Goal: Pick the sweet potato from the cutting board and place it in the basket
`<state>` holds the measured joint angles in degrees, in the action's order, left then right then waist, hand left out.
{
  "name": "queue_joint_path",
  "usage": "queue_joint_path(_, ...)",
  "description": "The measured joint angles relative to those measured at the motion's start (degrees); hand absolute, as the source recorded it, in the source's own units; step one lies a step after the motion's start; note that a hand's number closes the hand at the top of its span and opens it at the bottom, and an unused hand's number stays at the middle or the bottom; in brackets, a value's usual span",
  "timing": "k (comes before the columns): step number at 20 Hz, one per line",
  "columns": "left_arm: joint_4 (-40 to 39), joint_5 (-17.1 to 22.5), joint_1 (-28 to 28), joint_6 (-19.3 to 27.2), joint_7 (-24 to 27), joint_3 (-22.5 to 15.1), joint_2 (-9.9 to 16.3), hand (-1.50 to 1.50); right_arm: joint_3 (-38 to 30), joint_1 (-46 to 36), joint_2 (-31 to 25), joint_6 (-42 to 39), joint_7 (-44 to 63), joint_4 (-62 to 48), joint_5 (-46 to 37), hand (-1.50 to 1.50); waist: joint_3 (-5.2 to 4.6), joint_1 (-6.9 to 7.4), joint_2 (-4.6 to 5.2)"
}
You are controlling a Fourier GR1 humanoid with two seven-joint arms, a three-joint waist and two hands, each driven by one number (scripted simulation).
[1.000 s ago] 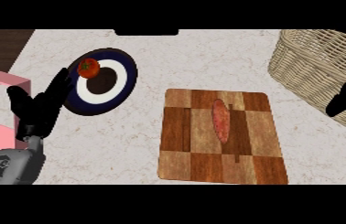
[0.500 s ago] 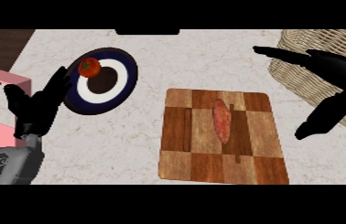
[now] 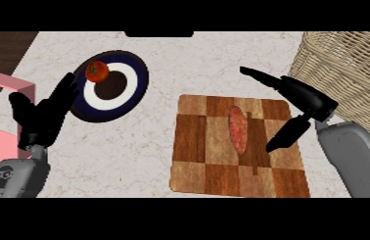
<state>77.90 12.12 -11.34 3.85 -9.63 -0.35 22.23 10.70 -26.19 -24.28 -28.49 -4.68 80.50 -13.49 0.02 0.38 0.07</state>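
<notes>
A pale, speckled stone-look counter was seen from steeply above. On it, right of centre, a rectangular wooden cutting board of light and dark brown checkered blocks was laid flat. The long, reddish-orange sweet potato was found lying lengthwise on the upper middle part of the board, untouched by either hand. At the upper right edge of the view, a woven tan wicker basket was partly shown, standing well apart from the sweet potato and just beyond the board's far right corner. The black right hand on its grey forearm was held over the right side of the board, its fingers spread and extended, with one long finger directed toward the upper left and the thumb pointed down toward the board just beside the sweet potato; nothing was held in it. Whether the thumb touched the board could not be told. On the left half of the counter, a round dark blue plate with a white ring and a dark centre was set, and a small red tomato with a green stem was placed on its upper left part. The black left hand was shown at the left edge, fingers straight and raised beside the plate, resting and empty. A pink object was partly visible at the far left edge.
</notes>
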Motion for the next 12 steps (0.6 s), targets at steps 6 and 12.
queue_joint_path(6, 0.5, -1.2, -0.2, -0.9, -0.9, 1.3, -0.7, 0.00, 2.0, -2.1, 3.8, 1.9, -2.6, -7.6, -7.6, -1.50, -0.01, 0.07, 0.02)
queue_joint_path(12, 3.0, -2.6, 0.2, -0.7, -3.1, 2.0, -2.1, 0.00, 3.6, -3.7, 6.2, 2.3, -5.0, -14.3, -14.0, -1.50, -0.01, 0.02, -0.02)
